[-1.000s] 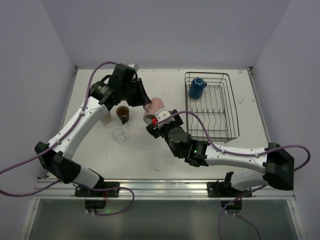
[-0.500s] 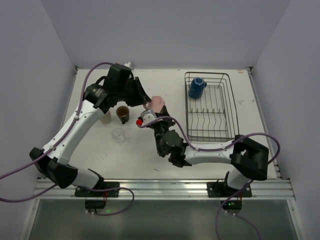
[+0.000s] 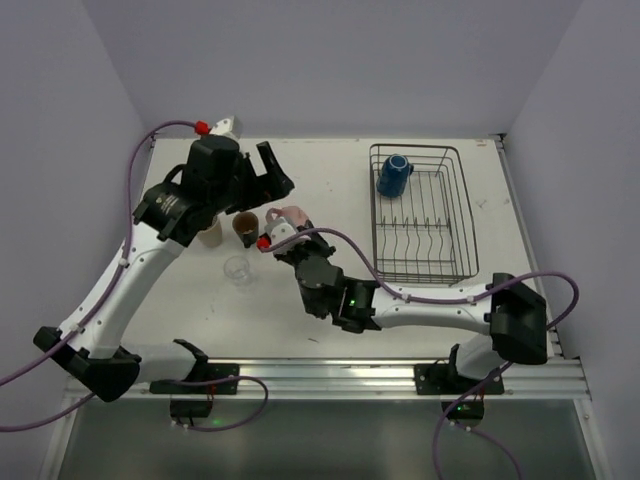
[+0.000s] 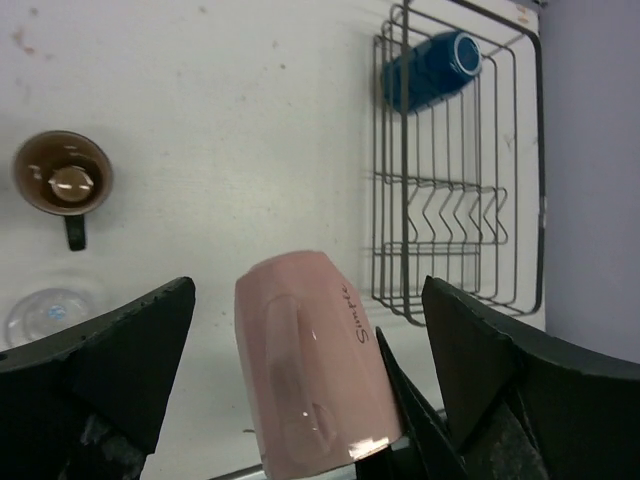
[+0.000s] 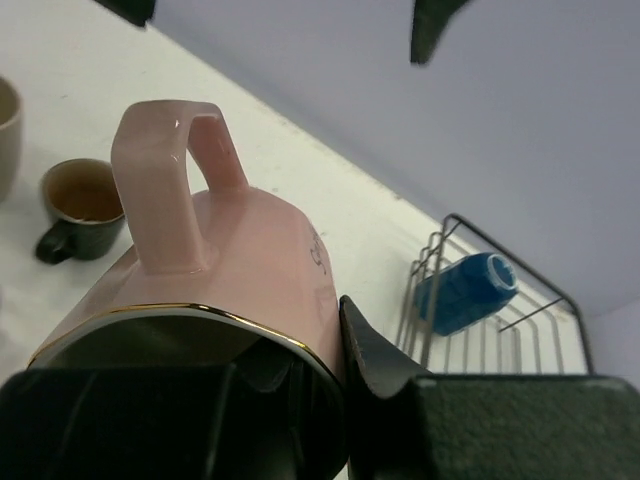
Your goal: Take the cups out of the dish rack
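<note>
Pink ceramic fills our right claw (image 3: 283,232): its jaws are clamped on the rim of the pale pink cup (image 3: 292,216), one finger inside and one outside, with the cup tipped and its handle up. Our left claw (image 3: 262,178) hangs just above it, jaws spread wide and touching nothing. Just left of the right claw, the dark brown mug (image 3: 245,228), cream-beige mug (image 3: 211,234) and small clear glass (image 3: 238,269) stand on the table (image 3: 330,170). Well off to that claw's right, the blue mug (image 3: 394,174) lies on its side in the dish rack (image 3: 425,235). We judge three cups unloaded, the pink one out but not yet set down, and the blue one left.
</note>
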`<state>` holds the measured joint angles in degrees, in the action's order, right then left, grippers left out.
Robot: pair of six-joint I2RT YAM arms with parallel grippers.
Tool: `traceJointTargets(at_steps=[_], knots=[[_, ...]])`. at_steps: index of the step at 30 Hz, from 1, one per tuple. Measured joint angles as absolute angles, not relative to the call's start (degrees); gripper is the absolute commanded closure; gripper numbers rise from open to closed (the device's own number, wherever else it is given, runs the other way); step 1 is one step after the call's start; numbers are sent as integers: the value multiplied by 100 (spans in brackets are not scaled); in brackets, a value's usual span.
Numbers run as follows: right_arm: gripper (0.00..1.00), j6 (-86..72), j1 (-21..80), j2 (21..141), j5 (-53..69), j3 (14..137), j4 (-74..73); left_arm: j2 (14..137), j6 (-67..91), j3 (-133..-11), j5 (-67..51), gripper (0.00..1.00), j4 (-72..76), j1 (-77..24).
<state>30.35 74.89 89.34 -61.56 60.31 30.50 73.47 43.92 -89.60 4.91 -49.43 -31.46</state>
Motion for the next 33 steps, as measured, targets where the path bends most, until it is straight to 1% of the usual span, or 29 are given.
traceJointTargets(at_steps=[3, 9, 14, 17, 21, 26, 33], knots=[[100, 1726, 7487, 8812, -5712, 6617, 1323, 7124, 4300, -8973, 1140, 0, -5092, -3070], [100, 45, 7373, 8864, -4484, 7507, -963, 6912, 4060, -9330, 2484, 0, -5708, -2639], [100, -768, 7013, 9432, -3400, 8547, -2362, 6740, 3879, -9470, 3516, 0, -6198, -2346], [100, -1120, 6611, 10062, -2733, 9312, -3055, 6453, 3793, -9229, 3944, 0, -6283, -2327], [100, -1319, 6121, 10908, -2202, 10134, -3789, 5964, 3756, -8735, 4104, 0, -6320, -2327], [100, -1415, 5660, 11708, -1828, 10864, -4558, 5474, 3673, -8276, 4058, 0, -6241, -2327], [100, -1404, 5505, 12558, -1374, 12169, -5282, 5321, 3632, -8182, 4018, 0, -6156, -2327]])
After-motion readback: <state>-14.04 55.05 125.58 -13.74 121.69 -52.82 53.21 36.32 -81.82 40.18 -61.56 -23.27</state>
